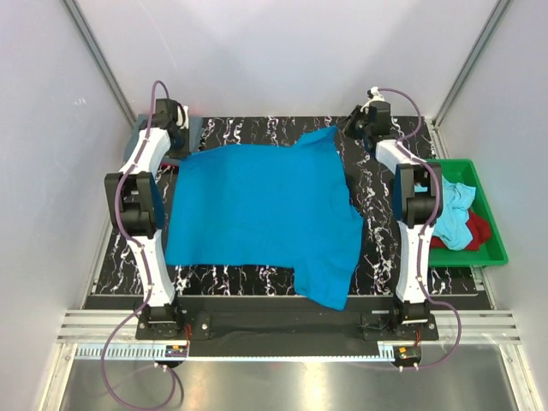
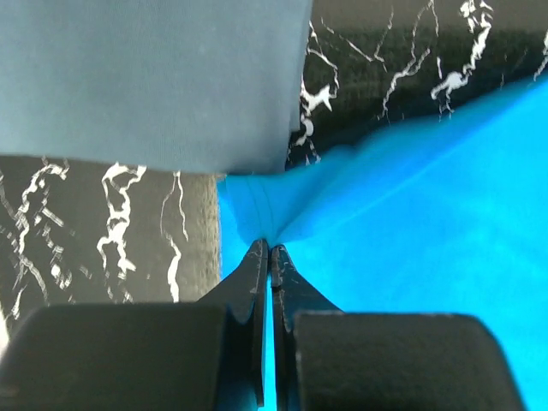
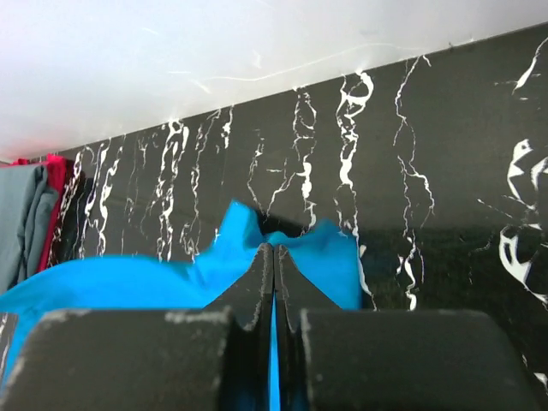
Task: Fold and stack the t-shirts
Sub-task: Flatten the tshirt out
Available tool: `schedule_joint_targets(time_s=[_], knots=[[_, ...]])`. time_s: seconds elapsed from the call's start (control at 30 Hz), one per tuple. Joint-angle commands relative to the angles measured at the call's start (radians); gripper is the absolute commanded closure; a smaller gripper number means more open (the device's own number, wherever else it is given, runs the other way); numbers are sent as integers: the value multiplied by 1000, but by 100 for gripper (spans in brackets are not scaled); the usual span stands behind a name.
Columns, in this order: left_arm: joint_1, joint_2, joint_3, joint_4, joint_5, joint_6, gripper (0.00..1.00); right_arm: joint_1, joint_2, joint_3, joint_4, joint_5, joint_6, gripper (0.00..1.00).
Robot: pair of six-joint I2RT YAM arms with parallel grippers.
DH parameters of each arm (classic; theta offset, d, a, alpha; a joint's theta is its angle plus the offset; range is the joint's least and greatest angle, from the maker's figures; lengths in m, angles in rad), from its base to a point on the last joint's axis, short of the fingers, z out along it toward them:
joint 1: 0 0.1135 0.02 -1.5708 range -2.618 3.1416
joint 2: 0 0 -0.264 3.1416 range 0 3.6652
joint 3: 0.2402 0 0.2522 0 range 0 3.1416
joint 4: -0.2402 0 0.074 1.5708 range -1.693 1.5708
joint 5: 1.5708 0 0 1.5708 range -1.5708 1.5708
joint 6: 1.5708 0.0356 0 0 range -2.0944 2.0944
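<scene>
A bright turquoise-blue t-shirt lies spread over the black marbled table. My left gripper is shut on its far left corner, and my right gripper is shut on its far right corner. A folded slate grey-blue shirt lies just beyond the left gripper, with red cloth under it. A light aqua shirt and a red one lie in the green tray. The right gripper shows blue cloth between its jaws.
The green plastic tray stands at the table's right edge beside the right arm. White enclosure walls close in the back and sides. The shirt's near sleeve hangs close to the table's front edge.
</scene>
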Motion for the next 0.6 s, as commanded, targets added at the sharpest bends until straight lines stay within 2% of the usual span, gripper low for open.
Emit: schedule_joint_targets(time_s=[0.0,0.23,0.33,0.43,0.5,0.57], knots=[[24,-4,65,88,75,8,100,-2,1,123,62,-26,48,100],[70,-2,52,120,42,-12,100,2,26,166,37,-105,73,100],[71,-42,41,112,40,-17,100,7,-25,146,30,-92,68,100],[48,-147,39,96,19,-17,100,8,-162,105,-57,-21,32,100],[30,-265,38,68,-108,-17,100,10,-303,91,-124,39,-23,100],[13,-400,36,65,-155,-63,100,11,-428,126,-300,71,-73,100]])
